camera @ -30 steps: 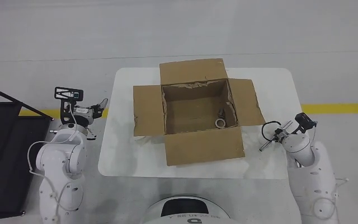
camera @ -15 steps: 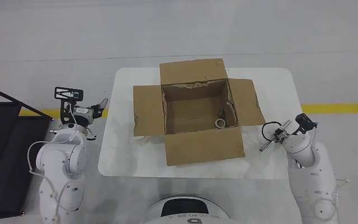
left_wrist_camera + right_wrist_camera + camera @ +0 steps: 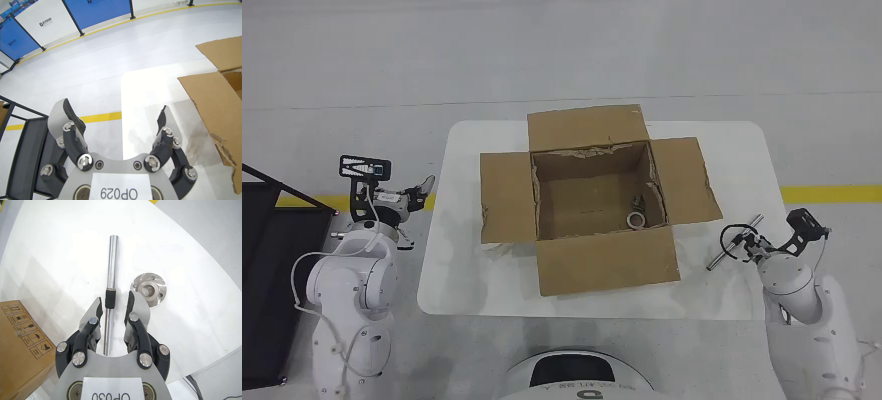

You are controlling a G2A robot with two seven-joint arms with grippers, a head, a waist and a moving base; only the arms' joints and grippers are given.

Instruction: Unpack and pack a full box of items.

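Note:
An open cardboard box [image 3: 607,262] stands mid-table with all flaps spread. Inside it, by the right wall, lies a small metal ring [image 3: 637,218]. A shiny steel rod [image 3: 112,262] with a black band lies on the white table [image 3: 467,270] right of the box, seen from above as the rod [image 3: 731,249]. My right gripper [image 3: 114,297] is open and straddles the rod's near half, its pads apart from it. A round metal flange [image 3: 148,289] lies just beside the rod. My left gripper [image 3: 115,103] is open and empty, off the table's left edge, also seen as the left gripper [image 3: 423,187].
A black rack [image 3: 24,136] stands on the floor left of the table. The box's side flap [image 3: 211,106] overhangs the table on the left arm's side. A box corner [image 3: 20,336] sits close beside my right gripper. Bare table lies in front of the box.
My right arm has moved only slightly, and the rod stays lying on the table. The left arm has not moved.

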